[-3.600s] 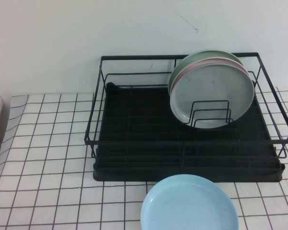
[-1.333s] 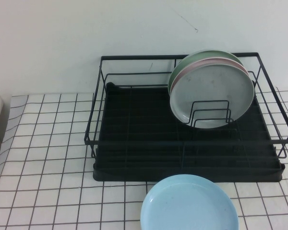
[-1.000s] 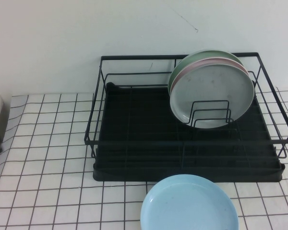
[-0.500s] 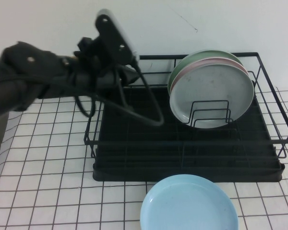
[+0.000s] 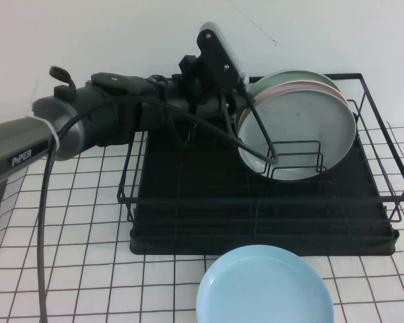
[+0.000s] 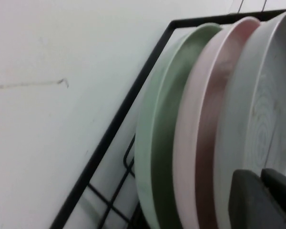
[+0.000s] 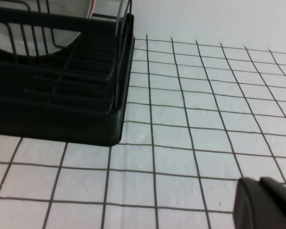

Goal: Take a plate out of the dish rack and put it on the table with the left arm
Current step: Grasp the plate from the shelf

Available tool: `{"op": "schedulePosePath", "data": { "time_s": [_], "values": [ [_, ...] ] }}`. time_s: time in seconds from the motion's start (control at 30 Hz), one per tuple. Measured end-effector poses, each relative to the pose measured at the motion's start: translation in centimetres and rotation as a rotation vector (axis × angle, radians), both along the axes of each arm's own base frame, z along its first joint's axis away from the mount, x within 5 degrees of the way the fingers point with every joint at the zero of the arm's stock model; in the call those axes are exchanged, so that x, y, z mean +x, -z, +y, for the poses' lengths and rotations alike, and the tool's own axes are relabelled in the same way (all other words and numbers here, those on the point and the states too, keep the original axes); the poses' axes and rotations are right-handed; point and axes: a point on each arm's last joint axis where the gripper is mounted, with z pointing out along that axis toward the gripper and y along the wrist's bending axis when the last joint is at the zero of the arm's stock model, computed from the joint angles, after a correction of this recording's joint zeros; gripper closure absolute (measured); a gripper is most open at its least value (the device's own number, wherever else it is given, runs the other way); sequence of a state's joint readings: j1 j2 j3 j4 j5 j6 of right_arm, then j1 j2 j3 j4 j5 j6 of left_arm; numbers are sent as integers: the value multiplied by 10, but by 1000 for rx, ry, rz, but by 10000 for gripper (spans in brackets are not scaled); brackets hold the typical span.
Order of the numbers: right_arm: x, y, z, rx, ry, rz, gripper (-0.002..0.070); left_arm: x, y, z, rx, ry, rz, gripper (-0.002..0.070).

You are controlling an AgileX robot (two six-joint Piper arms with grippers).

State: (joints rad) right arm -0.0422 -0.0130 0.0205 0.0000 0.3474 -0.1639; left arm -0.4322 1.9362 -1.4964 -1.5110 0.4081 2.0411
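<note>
The pale grey plate [image 5: 303, 134] stands upright at the front of a stack in the black dish rack [image 5: 256, 241], at its back right. A pink plate [image 5: 293, 86] and a green plate [image 5: 283, 77] stand behind it. My left arm [image 5: 114, 121] reaches in from the left over the rack. Its left gripper [image 5: 238, 102] is at the plates' left edge. In the left wrist view the left gripper [image 6: 261, 175] is shut and empty, in front of the grey plate [image 6: 269, 109]. The right gripper [image 7: 260, 183] is shut and empty above the table [image 7: 190, 143].
A light blue plate [image 5: 266, 288] lies flat on the table [image 5: 67, 256] in front of the rack. The white wall stands right behind the rack. The rack's corner [image 7: 112, 129] shows in the right wrist view. The arm's black cable [image 5: 44, 222] hangs at the left.
My left arm has come in from the left and reached across the rack to the plates' left edge. The plates have not moved.
</note>
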Motion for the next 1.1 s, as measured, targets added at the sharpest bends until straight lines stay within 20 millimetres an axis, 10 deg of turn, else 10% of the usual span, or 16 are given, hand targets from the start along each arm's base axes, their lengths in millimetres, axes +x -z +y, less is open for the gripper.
{"op": "schedulePosePath", "data": {
  "time_s": [0.47, 1.1],
  "values": [
    [0, 0, 0, 0, 0, 0, 679, 0, 2, -9, -3, 118, -142, 335],
    [0, 0, 0, 0, 0, 0, 679, 13, 46, -14, 125, 167, -196, 501]
  ]
}}
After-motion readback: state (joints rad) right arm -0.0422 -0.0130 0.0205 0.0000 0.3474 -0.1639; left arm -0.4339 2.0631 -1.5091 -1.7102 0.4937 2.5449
